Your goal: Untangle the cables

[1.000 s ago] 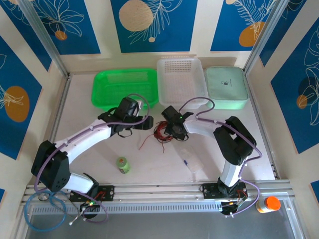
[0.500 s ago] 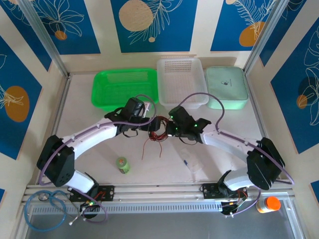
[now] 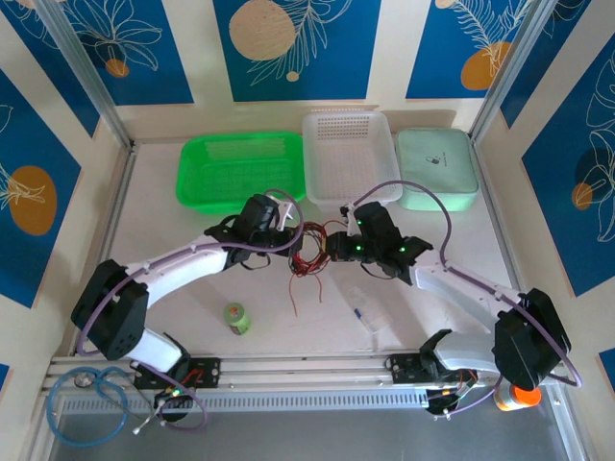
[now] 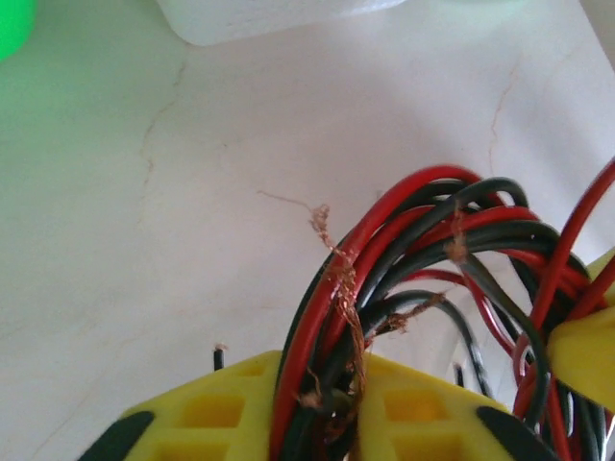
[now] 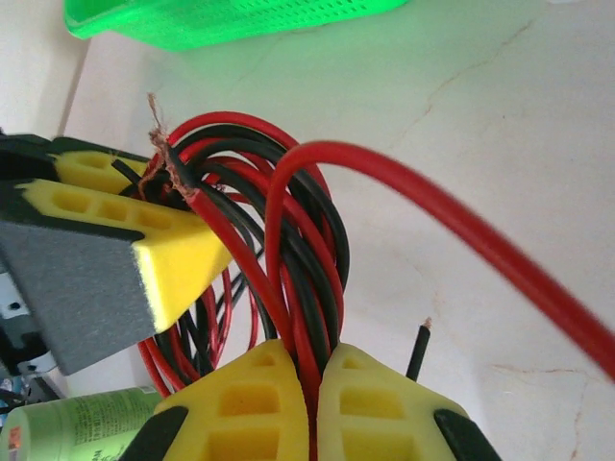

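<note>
Left arm: bent in from the left, my left claw pinching the cables.
Right arm: bowed in from the right, my right claw clamped on the same bundle.
Cables: red-and-black tangle mid-desk, between both claws.

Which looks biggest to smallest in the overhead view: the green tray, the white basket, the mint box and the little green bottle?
1. green tray, the widest of the four.
2. white basket.
3. mint box, only slightly smaller than the basket, so that pair is close.
4. green bottle, by far the smallest.
</note>
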Available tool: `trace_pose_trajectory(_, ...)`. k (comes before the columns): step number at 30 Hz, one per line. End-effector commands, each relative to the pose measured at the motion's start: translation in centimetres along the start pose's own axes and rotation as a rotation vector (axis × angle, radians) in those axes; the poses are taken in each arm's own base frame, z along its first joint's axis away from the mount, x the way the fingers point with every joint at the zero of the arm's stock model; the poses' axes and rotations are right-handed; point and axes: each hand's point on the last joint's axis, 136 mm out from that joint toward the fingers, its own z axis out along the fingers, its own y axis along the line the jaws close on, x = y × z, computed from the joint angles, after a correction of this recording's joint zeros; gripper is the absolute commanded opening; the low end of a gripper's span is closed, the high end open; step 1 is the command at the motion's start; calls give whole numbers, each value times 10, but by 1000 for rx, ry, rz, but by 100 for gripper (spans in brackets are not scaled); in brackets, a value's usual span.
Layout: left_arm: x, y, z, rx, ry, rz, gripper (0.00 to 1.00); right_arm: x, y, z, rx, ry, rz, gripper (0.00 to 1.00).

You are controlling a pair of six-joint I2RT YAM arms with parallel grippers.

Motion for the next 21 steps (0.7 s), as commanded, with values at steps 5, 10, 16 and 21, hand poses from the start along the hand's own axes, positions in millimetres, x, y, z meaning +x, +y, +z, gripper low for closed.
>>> trace_pose_trajectory(5,-4,3,-2,-40,-32,-2,0,-4,-19,-3,92,24,64,0)
trace_pose_trajectory(10,12,34,12,-197,65,-55,0,19,-55,16,315,159,160,3)
trace_pose_trajectory(16,44,66,34,-319,140,-164,0,44,-68,29,507,294,186,30)
trace_pose_trajectory(21,58,80,36,-403,161,-202,0,58,-49,30,583,358,133,39)
